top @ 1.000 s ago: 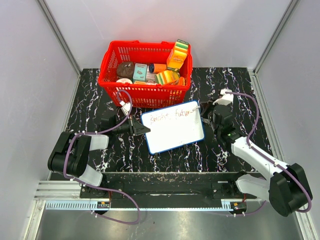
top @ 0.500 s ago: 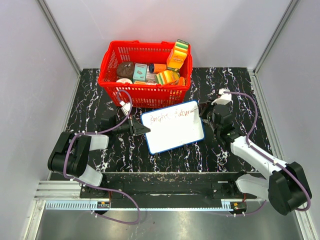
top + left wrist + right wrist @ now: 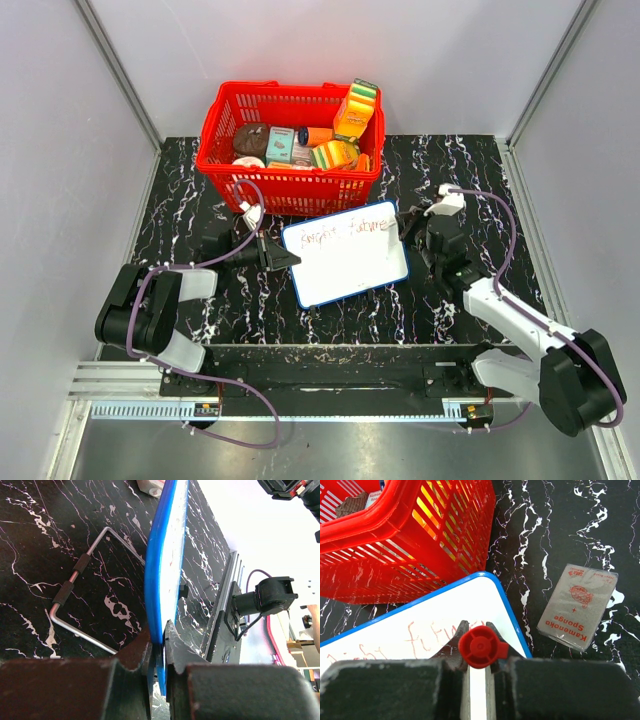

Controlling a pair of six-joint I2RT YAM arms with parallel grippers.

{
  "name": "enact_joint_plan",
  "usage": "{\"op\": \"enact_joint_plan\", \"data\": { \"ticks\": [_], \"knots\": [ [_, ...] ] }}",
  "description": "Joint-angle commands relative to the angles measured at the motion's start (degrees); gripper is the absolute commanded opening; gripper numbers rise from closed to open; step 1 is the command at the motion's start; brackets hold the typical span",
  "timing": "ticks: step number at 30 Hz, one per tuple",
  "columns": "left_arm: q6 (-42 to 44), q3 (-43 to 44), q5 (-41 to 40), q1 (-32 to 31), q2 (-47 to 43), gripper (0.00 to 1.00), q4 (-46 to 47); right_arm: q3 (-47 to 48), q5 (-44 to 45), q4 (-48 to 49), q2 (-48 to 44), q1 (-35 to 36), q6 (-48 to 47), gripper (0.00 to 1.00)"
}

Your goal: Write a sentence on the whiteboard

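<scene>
The whiteboard [image 3: 347, 258], white with a thin blue frame, lies tilted on the black marble table in front of the red basket. Red handwritten lettering [image 3: 350, 231] runs along its far edge; it also shows in the right wrist view [image 3: 422, 637]. My left gripper [image 3: 287, 259] is shut on the board's left edge; the left wrist view shows the blue frame [image 3: 162, 580] pinched between the jaws [image 3: 161, 647]. My right gripper [image 3: 408, 226] is shut on a red marker [image 3: 481, 647], held over the board's far right corner [image 3: 485, 587].
The red basket [image 3: 218, 125] with several grocery items stands just behind the board. A packaged sponge [image 3: 579, 606] lies to the right of the board. A metal wire handle [image 3: 82, 580] lies on the table beside the left gripper.
My right gripper with the marker has shifted slightly along the board's far right corner, and the red lettering has grown a little at its right end. The left arm and board have not moved.
</scene>
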Motion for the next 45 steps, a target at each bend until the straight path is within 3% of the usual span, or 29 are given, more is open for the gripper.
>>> {"op": "enact_joint_plan", "data": {
  "ticks": [1, 14, 26, 36, 40, 45],
  "knots": [
    [5.9, 0.5, -5.2, -0.6, -0.4, 0.00, -1.1, -0.6, 1.4, -1.0, -1.1, -0.4, 0.1, 0.00],
    [5.9, 0.4, -5.3, -0.7, -0.5, 0.00, -1.1, 1.5, 6.5, -1.8, -2.8, -0.5, -0.7, 0.00],
    [5.9, 0.5, -5.4, -0.8, -0.5, 0.00, -1.2, 0.3, 0.9, -0.3, -13.9, -0.5, -4.9, 0.00],
    [5.9, 0.3, -5.5, -1.0, -0.7, 0.00, -1.2, -0.5, -7.1, -0.4, -15.1, -0.1, -5.2, 0.00],
    [6.1, 0.4, -5.6, -1.1, -0.7, 0.00, -1.3, -1.0, -6.7, -1.1, -15.2, 2.0, -5.3, 0.00],
    [6.3, 0.6, -5.8, -1.1, -0.7, 0.00, -1.8, -0.7, -1.5, -1.5, -13.6, 10.1, -7.3, 0.00]
  ]
}}
